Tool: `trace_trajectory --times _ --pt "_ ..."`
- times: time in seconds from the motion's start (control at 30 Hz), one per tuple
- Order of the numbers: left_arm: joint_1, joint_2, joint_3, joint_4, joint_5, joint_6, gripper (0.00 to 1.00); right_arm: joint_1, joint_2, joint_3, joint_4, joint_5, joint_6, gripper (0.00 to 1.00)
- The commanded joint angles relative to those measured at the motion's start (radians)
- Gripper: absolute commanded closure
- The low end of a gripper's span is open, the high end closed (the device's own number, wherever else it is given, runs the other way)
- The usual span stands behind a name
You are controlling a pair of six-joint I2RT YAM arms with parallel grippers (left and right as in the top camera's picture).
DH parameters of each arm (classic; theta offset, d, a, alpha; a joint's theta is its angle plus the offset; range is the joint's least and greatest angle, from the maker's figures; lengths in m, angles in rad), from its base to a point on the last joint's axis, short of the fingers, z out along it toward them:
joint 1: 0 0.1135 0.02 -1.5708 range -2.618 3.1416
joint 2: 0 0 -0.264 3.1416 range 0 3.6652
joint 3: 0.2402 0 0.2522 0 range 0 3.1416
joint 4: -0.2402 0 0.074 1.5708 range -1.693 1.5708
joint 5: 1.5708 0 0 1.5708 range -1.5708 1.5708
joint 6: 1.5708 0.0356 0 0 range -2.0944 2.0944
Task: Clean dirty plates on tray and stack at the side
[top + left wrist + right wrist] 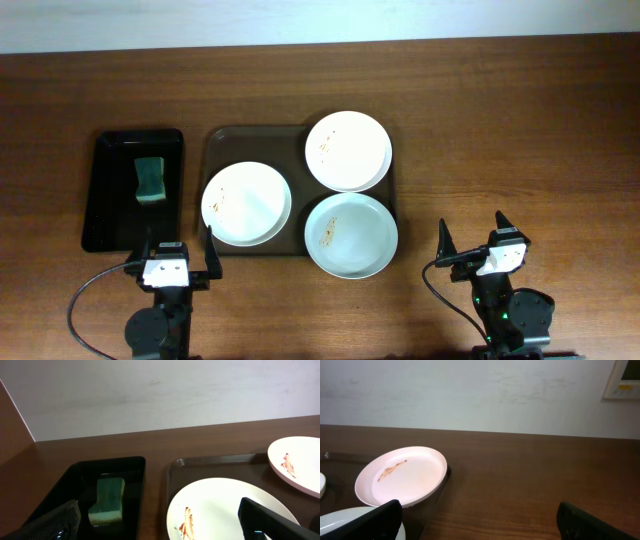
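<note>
Three pale plates lie on the dark brown tray (pixel 262 132): one at the left (pixel 246 203), one at the back (pixel 348 150), one at the front right (pixel 351 235), overhanging the tray's front edge. Each carries a small brown smear. My left gripper (pixel 180 248) stands open in front and to the left of the left plate, empty. My right gripper (pixel 473 235) is open over bare table, right of the front plate. In the left wrist view the left plate (pixel 225 505) lies past the open gripper (pixel 160 527). In the right wrist view the back plate (pixel 402 475) sits ahead and left of the open gripper (pixel 480 525).
A smaller black tray (pixel 110 190) sits left of the brown tray and holds a green sponge (pixel 150 180), also seen as the sponge (pixel 107 500) in the left wrist view. Bare wooden table (pixel 520 140) stretches to the right. A white wall runs along the far edge.
</note>
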State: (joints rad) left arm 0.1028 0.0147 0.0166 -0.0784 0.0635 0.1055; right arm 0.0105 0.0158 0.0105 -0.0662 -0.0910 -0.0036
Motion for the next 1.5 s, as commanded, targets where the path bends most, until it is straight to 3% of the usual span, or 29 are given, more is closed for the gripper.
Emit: trace_trajectory --times 0.0,0.23,0.47,0.8,1.03,1.23,1.47 --pt "-0.001 -0.01 -0.008 0.002 -0.007 0.009 0.01 -0.004 -0.007 -0.005 -0.004 0.016 0.0 0.02" --pt "-0.002 -0.01 -0.008 0.012 0.002 0.009 0.01 -0.004 -0.007 -0.005 0.002 -0.018 0.008 0.02" --pt "-0.002 -0.009 0.013 0.158 0.064 -0.068 0.01 -0.004 -0.007 0.039 0.002 -0.055 0.094 0.02" --pt "-0.002 0.115 0.251 0.068 0.135 -0.067 0.01 -0.004 0.027 0.262 -0.118 -0.149 0.095 0.02" --pt "-0.002 0.38 0.51 0.027 0.138 -0.064 0.01 -0.004 0.238 0.506 -0.145 -0.212 0.094 0.01" --pt "-0.002 0.671 0.794 -0.105 0.184 -0.063 0.01 -0.004 0.534 0.748 -0.172 -0.376 0.094 0.02" --pt "-0.001 1.077 1.306 -0.52 0.185 -0.064 0.01 0.005 0.926 1.081 -0.378 -0.532 0.094 0.02"
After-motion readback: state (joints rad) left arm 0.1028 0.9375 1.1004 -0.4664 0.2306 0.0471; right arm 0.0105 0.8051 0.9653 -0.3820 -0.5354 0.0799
